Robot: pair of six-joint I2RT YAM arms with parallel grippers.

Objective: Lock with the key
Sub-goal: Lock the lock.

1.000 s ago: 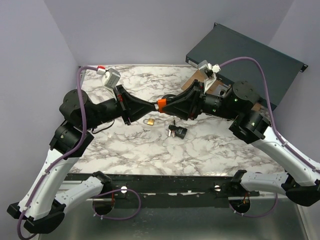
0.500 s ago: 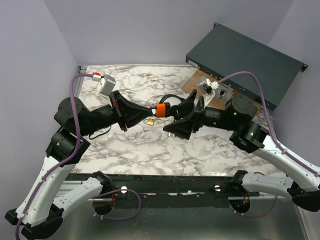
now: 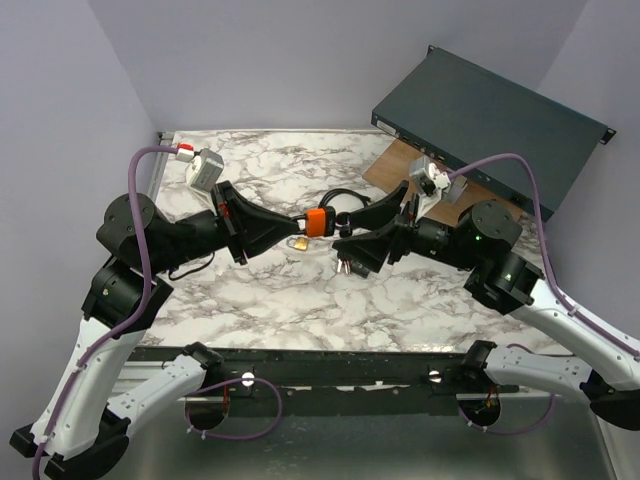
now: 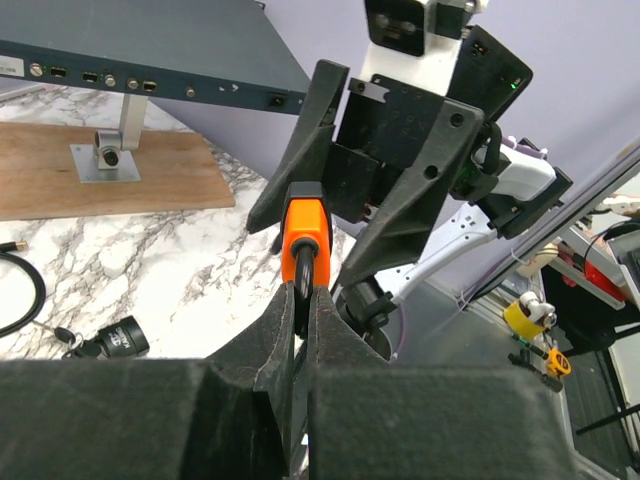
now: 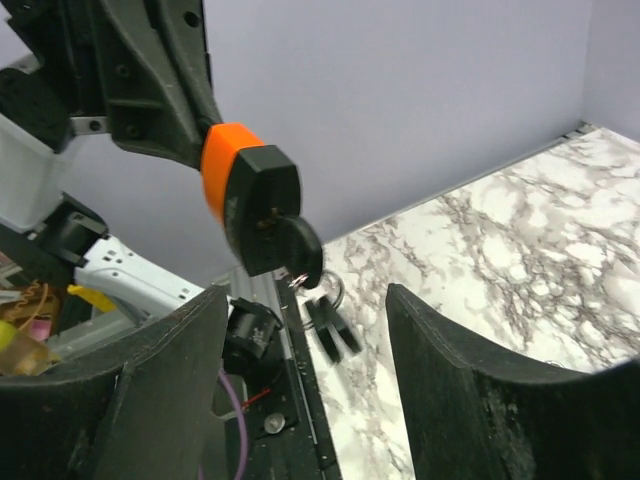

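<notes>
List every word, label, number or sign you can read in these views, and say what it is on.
No text can be read in any view.
Dark rack unit: marks beside its front ports, too small to read.
Black fob on the table: pale mark, too blurred to read.
Orange-and-black lock: no lettering shows.

Orange-black lock (image 5: 245, 190): orange band, black end cap, up off table, roughly level, shackle clamped in left gripper (image 4: 303, 300), black end pointing away from it. Key (image 5: 297, 247): black round head, seated in keyhole at lock's black end, blade hidden, only head showing.
</notes>
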